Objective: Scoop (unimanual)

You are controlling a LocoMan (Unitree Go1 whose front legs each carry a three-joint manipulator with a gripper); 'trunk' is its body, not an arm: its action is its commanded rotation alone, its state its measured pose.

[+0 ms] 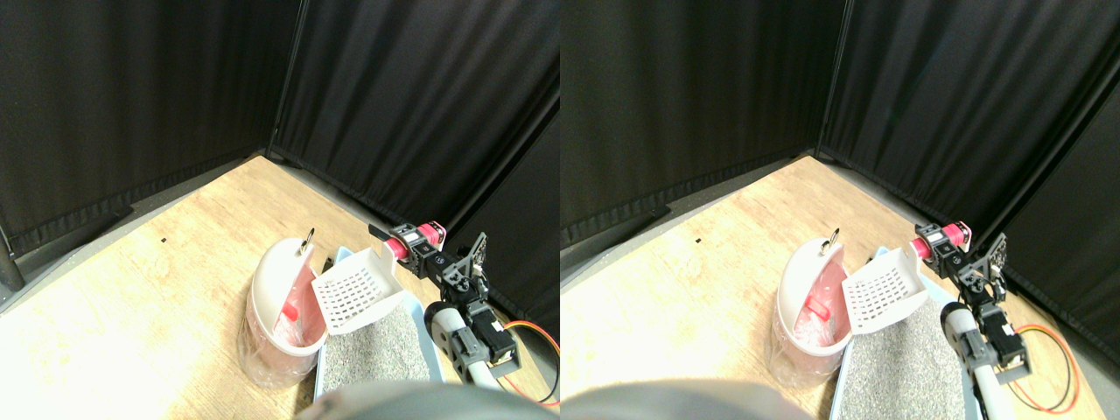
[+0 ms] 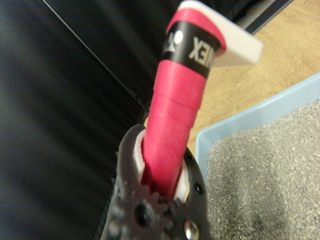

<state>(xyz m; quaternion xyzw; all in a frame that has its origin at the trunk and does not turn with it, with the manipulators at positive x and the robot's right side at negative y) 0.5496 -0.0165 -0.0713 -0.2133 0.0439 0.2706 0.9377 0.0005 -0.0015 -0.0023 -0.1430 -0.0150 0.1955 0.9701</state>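
A white slotted scoop [image 1: 354,293] hangs tilted above the far end of the light blue litter tray [image 1: 322,372], its mouth turned toward the white bin [image 1: 267,280]. My right gripper [image 1: 409,247] is shut on the scoop's pink wrapped handle [image 1: 398,248]. In the wrist view the handle [image 2: 175,115] runs out of the dark jaw frame, with the tray rim [image 2: 250,112] and the grey litter [image 2: 270,175] to its right. The bin stands against the tray's left side and has a pink liner with a small red piece [image 1: 291,308] inside. I cannot tell whether the scoop carries anything.
Black curtains [image 1: 420,105] close off the back and right, close behind the arm. Orange cables [image 1: 529,337] trail on the floor at the right. Light wood floor [image 1: 157,289] stretches to the left of the bin.
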